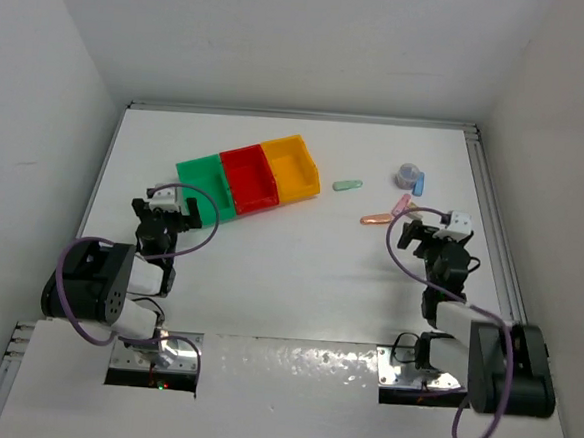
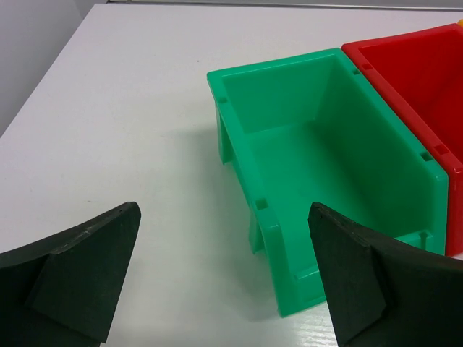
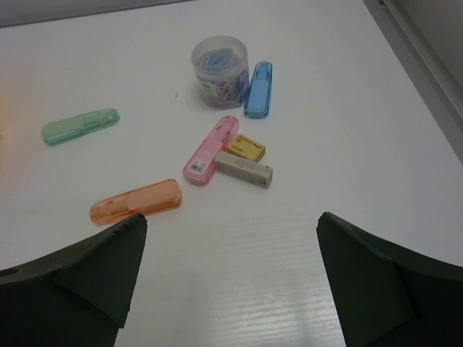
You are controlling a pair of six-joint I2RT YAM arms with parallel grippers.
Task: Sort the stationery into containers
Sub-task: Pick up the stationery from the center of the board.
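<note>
Both pincers spread wide apart, holding nothing.
The left gripper (image 2: 224, 217) faces the green bin (image 2: 325, 166); the right gripper (image 3: 231, 220) faces the orange case (image 3: 136, 201), pink case (image 3: 210, 150) and tub of clips (image 3: 220, 71).

White table (image 1: 298, 275) with bins (image 1: 250, 181), stationery (image 3: 210, 152)

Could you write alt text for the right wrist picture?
Stationery lies scattered on a white table: a tub of clips, a blue case, a pink case, an orange case, a green case, a yellow eraser and a grey eraser. The open right gripper frames the bottom corners.
</note>
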